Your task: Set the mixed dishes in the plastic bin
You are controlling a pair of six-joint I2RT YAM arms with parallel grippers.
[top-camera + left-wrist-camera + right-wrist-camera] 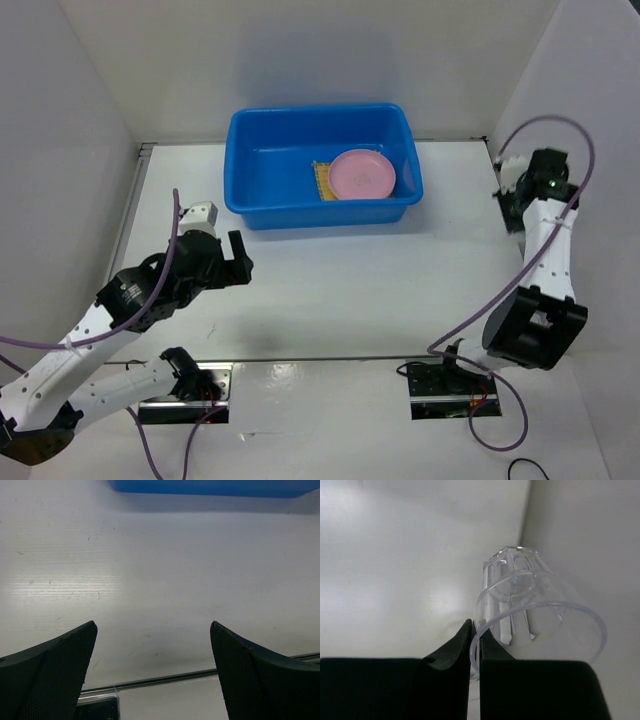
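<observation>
White walls close in a white tabletop on three sides. The left end effector hangs well above the tabletop with its two dark, textured fingers spread wide and nothing between them. Ahead of it, across a stretch of bare tabletop, stands the plastic bin, whose blue front wall shows along the top edge of the left wrist view. Inside the bin, toward the side farther from the left end effector, the round pink plate lies flat on the woven bamboo mat; only a yellow strip of the mat shows, at the plate's near left edge. The right end effector is off beyond the bin's right end, near the right wall, apart from the bin. Its fingers are pressed nearly together, pinching the rim of a clear plastic cup. The cup reaches out ahead of this end effector, its open mouth toward the wrist camera and its ribbed base pointing to the seam where tabletop meets wall. Whether the cup touches the tabletop cannot be told.
</observation>
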